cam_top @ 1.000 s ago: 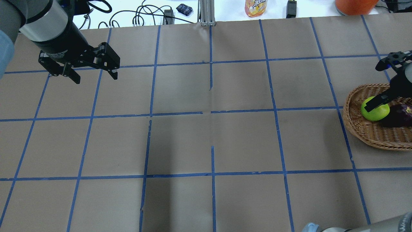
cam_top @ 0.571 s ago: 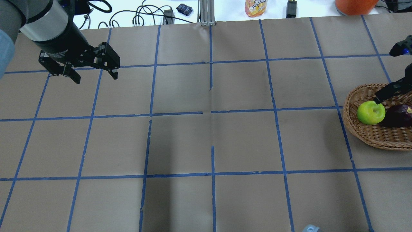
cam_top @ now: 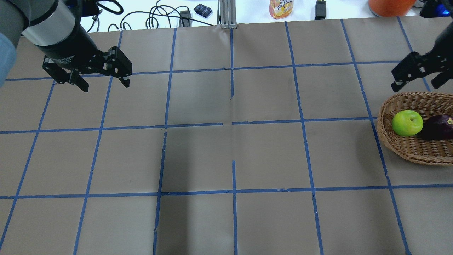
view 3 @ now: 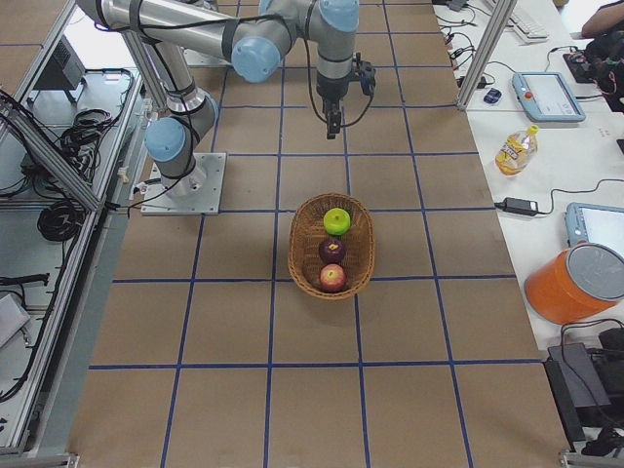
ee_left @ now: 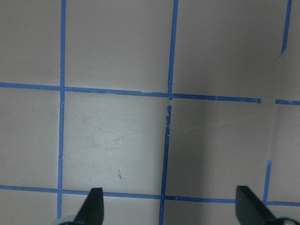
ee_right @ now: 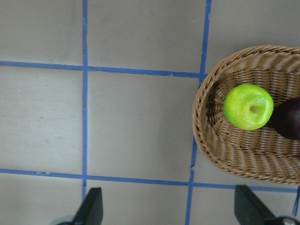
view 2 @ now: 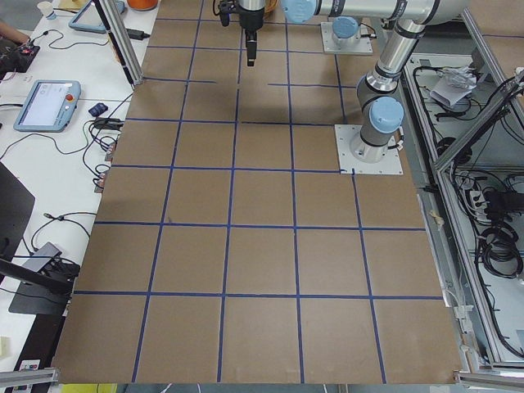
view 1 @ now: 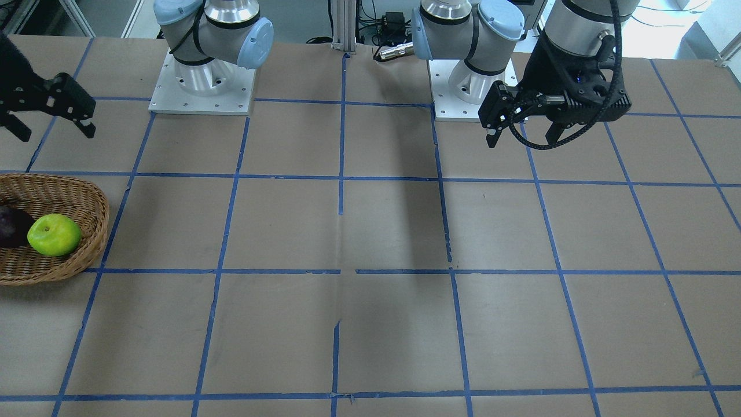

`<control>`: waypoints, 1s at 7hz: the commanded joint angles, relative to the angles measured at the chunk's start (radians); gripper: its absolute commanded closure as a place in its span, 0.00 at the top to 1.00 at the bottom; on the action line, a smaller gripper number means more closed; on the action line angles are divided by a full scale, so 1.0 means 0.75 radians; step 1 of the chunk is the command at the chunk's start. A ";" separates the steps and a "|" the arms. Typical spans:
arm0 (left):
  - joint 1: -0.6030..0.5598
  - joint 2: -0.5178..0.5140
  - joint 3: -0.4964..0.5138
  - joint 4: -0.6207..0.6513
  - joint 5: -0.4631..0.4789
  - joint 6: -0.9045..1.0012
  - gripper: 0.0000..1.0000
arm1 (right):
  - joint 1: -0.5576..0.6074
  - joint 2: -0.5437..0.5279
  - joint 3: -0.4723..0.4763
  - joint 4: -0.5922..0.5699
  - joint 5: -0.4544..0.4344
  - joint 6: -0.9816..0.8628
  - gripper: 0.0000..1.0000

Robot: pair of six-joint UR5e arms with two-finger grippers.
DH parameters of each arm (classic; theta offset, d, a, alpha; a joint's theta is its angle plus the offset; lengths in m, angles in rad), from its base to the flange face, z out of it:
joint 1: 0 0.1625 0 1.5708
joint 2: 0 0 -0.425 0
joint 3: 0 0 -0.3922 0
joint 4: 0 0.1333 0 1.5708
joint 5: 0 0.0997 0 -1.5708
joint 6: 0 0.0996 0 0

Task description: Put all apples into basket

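The wicker basket (cam_top: 407, 150) sits on the table's right half. The lime green apple (cam_top: 407, 123) and the dark purple apple (cam_top: 437, 127) lie in it side by side. The exterior right view also shows the red apple (view 3: 332, 278) in the basket (view 3: 297, 244), in line with the purple apple (view 3: 331, 250) and the green one (view 3: 336, 220). My right gripper (cam_top: 414, 86) is open and empty, raised beside the basket's far rim. Its wrist view looks down on the green apple (ee_right: 248, 106). My left gripper (cam_top: 105, 86) is open and empty, above bare table at the far left.
The table is brown paper with a blue tape grid. Both arm bases (view 1: 202, 87) (view 1: 469, 92) stand at the robot's side. Beyond the far edge lie cables (cam_top: 155, 17), a juice bottle (cam_top: 281, 7) and an orange bucket (cam_top: 389, 7).
My right gripper has left the green apple in the basket and pulled up and away toward the far side. The apple has settled slightly left. The left arm has not moved.
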 commanded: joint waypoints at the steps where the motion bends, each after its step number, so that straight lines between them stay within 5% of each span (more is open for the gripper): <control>1: 0.000 0.002 0.000 -0.002 0.000 -0.001 1.00 | 0.342 0.021 -0.090 0.043 -0.008 0.517 1.00; 4: 0.000 0.002 0.000 -0.002 0.000 -0.003 1.00 | 0.470 0.182 -0.288 0.058 -0.008 0.677 1.00; 7: 0.000 0.002 0.000 -0.002 0.002 -0.001 1.00 | 0.466 0.185 -0.280 0.039 0.010 0.554 1.00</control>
